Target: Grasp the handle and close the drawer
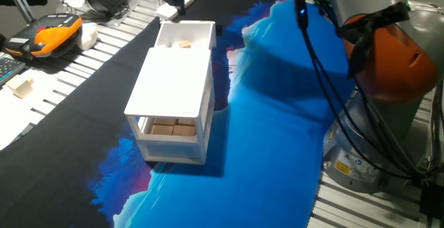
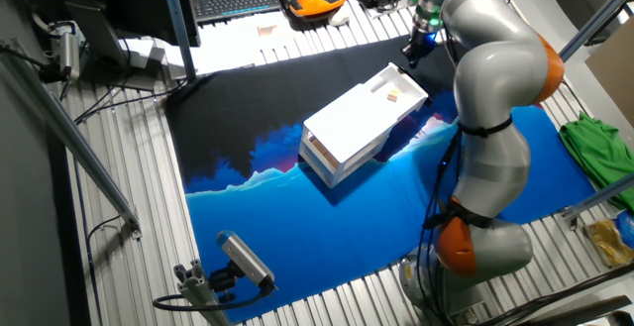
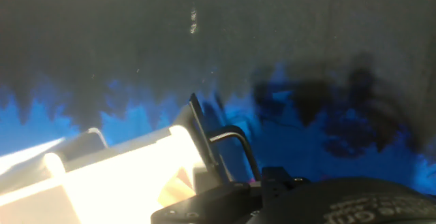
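My black two-finger claw [image 1: 175, 3] hangs at the far, open end of the shallow white box-shaped upper drawer [image 1: 184, 37], which juts out of the small white two-tier cabinet [image 1: 173, 100] on the black and blue cloth [image 1: 277, 117]. The drawer's travel runs along the cabinet's long axis, so I judge the closing push must go straight from my claw toward the cabinet. A thin metal handle [image 3: 235, 146] shows just beside my fingers in the hand view; they are shut, but whether they are pinched on it I cannot tell.

The drawer [image 1: 184, 36], a shallow white box, sits pulled partly out of its cabinet's upper tier at upper centre of one fixed view, holding a small tan block.
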### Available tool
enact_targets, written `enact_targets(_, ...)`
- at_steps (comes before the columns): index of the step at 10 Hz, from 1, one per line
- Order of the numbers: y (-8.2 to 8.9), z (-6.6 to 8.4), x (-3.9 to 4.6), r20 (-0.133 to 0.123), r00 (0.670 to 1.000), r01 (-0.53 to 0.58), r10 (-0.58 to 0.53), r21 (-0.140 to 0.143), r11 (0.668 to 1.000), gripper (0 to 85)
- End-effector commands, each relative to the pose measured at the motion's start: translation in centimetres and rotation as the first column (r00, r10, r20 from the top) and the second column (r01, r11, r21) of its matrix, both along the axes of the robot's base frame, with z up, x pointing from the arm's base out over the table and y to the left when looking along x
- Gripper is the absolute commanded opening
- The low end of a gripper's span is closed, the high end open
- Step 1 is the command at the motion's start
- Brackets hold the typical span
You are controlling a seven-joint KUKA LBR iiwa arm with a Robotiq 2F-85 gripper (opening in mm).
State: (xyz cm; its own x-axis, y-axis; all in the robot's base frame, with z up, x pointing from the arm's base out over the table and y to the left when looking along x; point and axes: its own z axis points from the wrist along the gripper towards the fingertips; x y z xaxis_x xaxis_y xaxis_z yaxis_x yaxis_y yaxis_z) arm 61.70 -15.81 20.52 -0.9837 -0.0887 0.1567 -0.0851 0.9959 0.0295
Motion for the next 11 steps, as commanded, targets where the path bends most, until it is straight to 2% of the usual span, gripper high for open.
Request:
enact_targets(1, -0.11, 0.11, 0.04, -0.014, 0.998, 0.068, -0.068, 0.066, 0.995, 0.0)
enact_targets(2, -0.03, 0.06, 0.04, 0.006, 1.0, 0.029, -0.029, 0.036, 0.999, 0.0)
enact_targets(3, -0.01, 0.03, 0.03, 0.036, 0.999, -0.035, 0.035, -0.01, 0.999, 0.0)
enact_targets(4, -0.08, 0.0, -0.04, 0.08, 0.99, -0.113, 0.118, -0.067, 0.991, 0.0)
enact_targets(6, -0.2, 0.15, -0.04, 0.091, 0.979, -0.175, 0.181, -0.077, 0.982, 0.0)
enact_targets(11, -0.24, 0.22, -0.01, 0.09, 0.98, -0.171, 0.177, -0.065, 0.983, 0.0)
